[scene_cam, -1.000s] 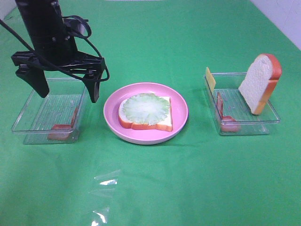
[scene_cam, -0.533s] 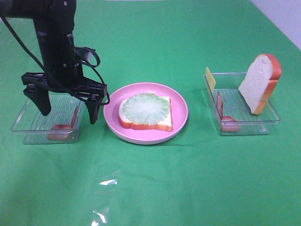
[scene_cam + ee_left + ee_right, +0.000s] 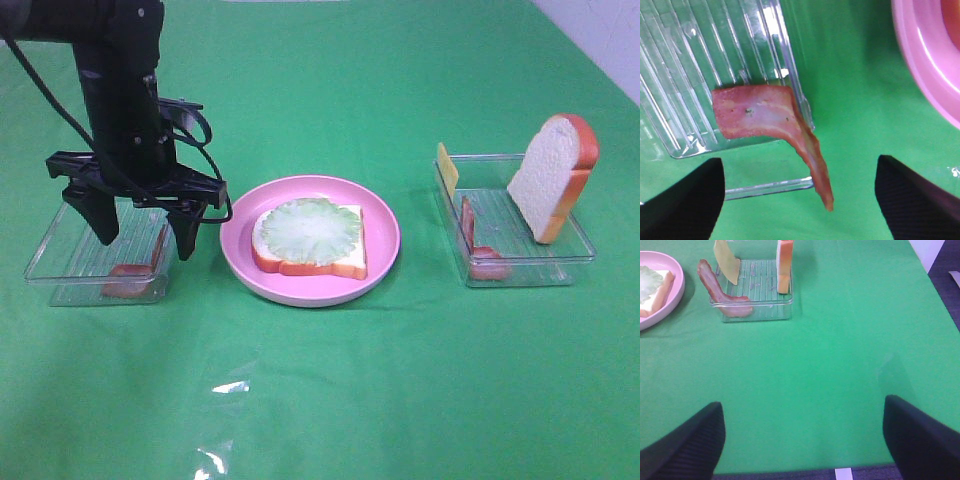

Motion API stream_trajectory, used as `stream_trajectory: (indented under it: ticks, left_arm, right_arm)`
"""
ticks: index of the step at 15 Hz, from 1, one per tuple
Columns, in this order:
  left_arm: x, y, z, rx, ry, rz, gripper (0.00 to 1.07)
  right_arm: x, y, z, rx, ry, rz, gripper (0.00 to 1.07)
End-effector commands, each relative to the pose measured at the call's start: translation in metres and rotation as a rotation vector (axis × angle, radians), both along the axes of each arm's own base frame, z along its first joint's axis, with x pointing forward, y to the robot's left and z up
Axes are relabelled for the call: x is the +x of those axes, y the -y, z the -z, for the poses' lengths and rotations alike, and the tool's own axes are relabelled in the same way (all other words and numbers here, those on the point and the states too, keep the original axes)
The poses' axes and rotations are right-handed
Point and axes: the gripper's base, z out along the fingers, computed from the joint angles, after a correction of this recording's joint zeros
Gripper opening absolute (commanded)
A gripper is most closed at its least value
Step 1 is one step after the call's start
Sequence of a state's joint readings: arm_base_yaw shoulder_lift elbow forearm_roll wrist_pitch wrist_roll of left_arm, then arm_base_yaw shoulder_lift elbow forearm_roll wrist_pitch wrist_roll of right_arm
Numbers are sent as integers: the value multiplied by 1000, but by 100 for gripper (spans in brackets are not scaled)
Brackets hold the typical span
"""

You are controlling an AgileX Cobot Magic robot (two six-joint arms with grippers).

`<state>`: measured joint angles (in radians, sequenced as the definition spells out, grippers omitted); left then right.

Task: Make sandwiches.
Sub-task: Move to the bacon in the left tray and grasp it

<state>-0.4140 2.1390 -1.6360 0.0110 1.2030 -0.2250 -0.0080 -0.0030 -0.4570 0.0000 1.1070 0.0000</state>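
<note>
High view first. At the left of the frame the left gripper (image 3: 147, 247) hangs low over a clear ribbed plastic tray (image 3: 60, 255). Its jaws are spread and empty, fingertips down by the tray's plate-side wall. Below them lies a pink-red bacon strip (image 3: 130, 278).

Centre frame is the sandwich (image 3: 308, 242), so far a square white bread slice with orange-brown crust topped by pale green lettuce. It lies flat on the round pink plate (image 3: 393, 235).

At the right, a second clear tray (image 3: 583, 250) holds an upright bread slice (image 3: 553, 175), a yellow cheese square (image 3: 447, 168) and another bacon piece (image 3: 478, 255). The right gripper is not in this frame.

Left wrist view now. The bacon strip (image 3: 755, 112) drapes over the tray wall, its tail hanging out above the green counter (image 3: 855, 115). The jaws stand wide on either side of it and touch nothing.

I judge this to be the bacon pick-up. The jaws should close across the narrow tail, clear of the wall, or the tray may lift too.

Right wrist view. The right gripper (image 3: 801, 410) sits over bare green with its jaws spread, holding nothing. The second clear tray (image 3: 755, 302) is well ahead of it.

Hard to make out: whether a left finger touches the tray wall. Both wrist views also cut off most of each finger.
</note>
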Motion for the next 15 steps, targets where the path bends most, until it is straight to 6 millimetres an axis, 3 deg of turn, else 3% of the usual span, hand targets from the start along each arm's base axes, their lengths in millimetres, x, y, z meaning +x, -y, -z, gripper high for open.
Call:
stream_trajectory:
  ticks: [1, 11, 14, 15]
  left_arm:
    - [-1, 0, 3, 9, -9, 6, 75]
    - [1, -3, 17, 31, -46, 18, 75]
    - [2, -2, 17, 25, -34, 30, 48]
    - [2, -2, 17, 24, -33, 30, 45]
  right_arm:
    - [-3, 0, 1, 0, 30, 1, 84]
    - [-3, 0, 1, 0, 30, 1, 84]
    - [-3, 0, 1, 0, 30, 1, 84]
    - [-3, 0, 1, 0, 30, 1, 84]
